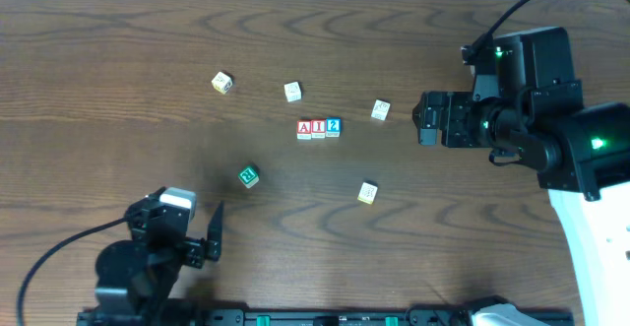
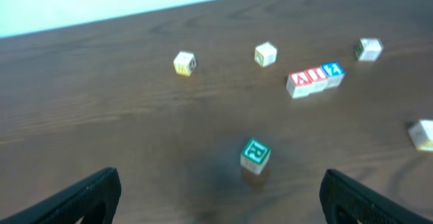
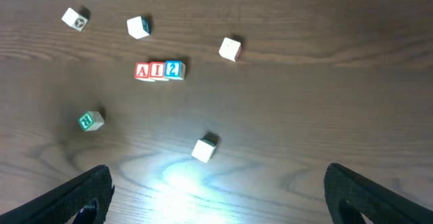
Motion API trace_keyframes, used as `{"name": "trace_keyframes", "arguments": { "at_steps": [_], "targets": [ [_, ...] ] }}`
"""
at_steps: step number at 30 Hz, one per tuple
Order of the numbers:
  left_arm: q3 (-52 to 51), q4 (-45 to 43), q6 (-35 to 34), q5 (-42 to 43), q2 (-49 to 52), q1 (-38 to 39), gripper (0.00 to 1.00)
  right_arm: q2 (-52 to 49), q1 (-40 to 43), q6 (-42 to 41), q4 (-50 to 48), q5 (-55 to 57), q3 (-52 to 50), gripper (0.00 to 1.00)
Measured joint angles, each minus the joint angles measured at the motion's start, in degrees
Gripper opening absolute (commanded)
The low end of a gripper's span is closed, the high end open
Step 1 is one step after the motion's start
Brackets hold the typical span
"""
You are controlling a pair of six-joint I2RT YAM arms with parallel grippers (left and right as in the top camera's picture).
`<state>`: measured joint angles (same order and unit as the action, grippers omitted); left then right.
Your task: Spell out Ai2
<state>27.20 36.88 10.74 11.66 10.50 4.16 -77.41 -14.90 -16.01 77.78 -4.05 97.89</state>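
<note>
Three blocks stand touching in a row mid-table: a red "A" block, a red "I" block and a blue "2" block. The row also shows in the left wrist view and in the right wrist view. My left gripper is open and empty near the front left, well away from the row. My right gripper is open and empty, raised to the right of the row. Its fingers frame the bottom of the right wrist view.
Loose blocks lie around the row: a green one, a yellowish one, a white one, another white one and one at the back left. The table's far edge runs along the top.
</note>
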Motion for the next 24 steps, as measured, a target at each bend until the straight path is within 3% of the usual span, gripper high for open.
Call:
{"name": "trace_keyframes", "arguments": {
  "at_steps": [9, 24],
  "targets": [
    [-18.0, -10.2, -4.5, -0.3, -8.5, -1.7, 0.95, 0.0, 0.0, 0.0, 0.0, 0.0, 0.0, 0.99],
    [-18.8, -11.6, -6.2, -2.7, -9.8, -5.9, 0.95, 0.0, 0.0, 0.0, 0.0, 0.0, 0.0, 0.99]
  ]
}}
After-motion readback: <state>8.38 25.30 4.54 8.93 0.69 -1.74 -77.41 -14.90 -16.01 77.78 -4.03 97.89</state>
